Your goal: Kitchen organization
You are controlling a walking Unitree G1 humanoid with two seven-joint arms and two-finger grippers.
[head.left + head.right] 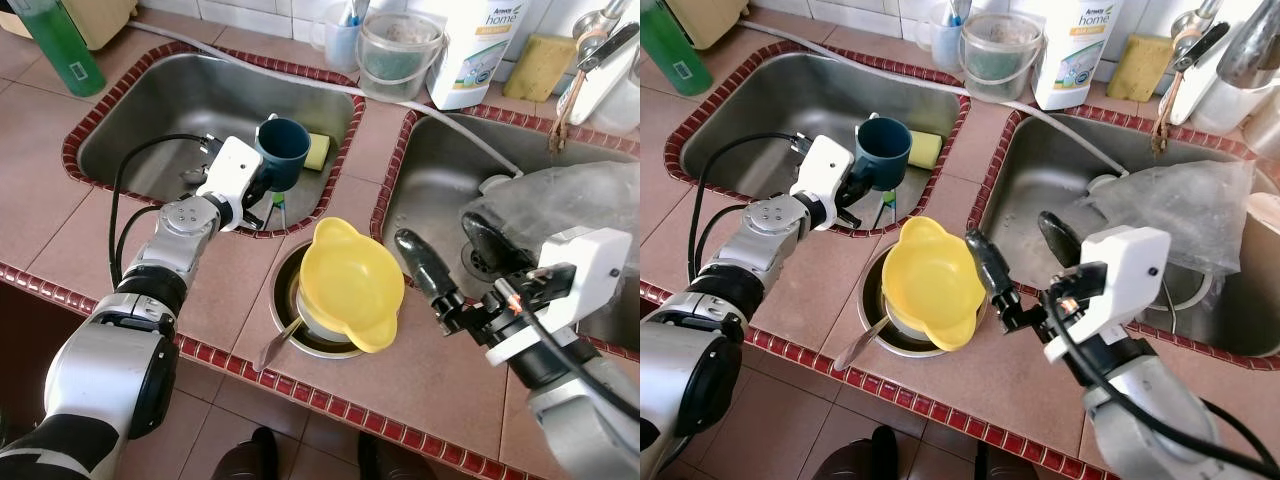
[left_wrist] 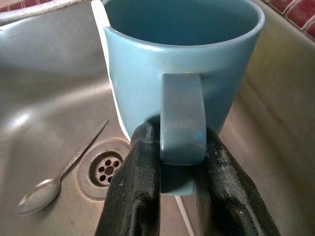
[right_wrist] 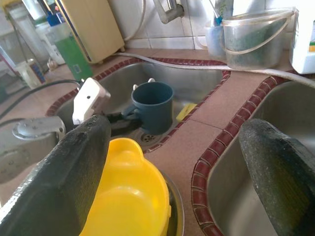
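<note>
Two grippers: left gripper (image 2: 179, 196) jaws pinch blue mug (image 1: 283, 152) handle over sink (image 1: 130, 130); right gripper (image 3: 172, 167) jaws wide, empty. White bottle (image 1: 480, 45) reads "home".

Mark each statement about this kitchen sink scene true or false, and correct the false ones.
1. The left pincer grips the mug by its handle. True.
2. The mug lies on its side. False: it is upright, mouth up, over the left sink.
3. A spoon lies by the drain of the left sink. True.
4. The right pincer holds the yellow bowl. False: it is open, beside the bowl, holding nothing.
5. The yellow bowl sits in the right sink. False: it rests in the round hole between the sinks.
</note>
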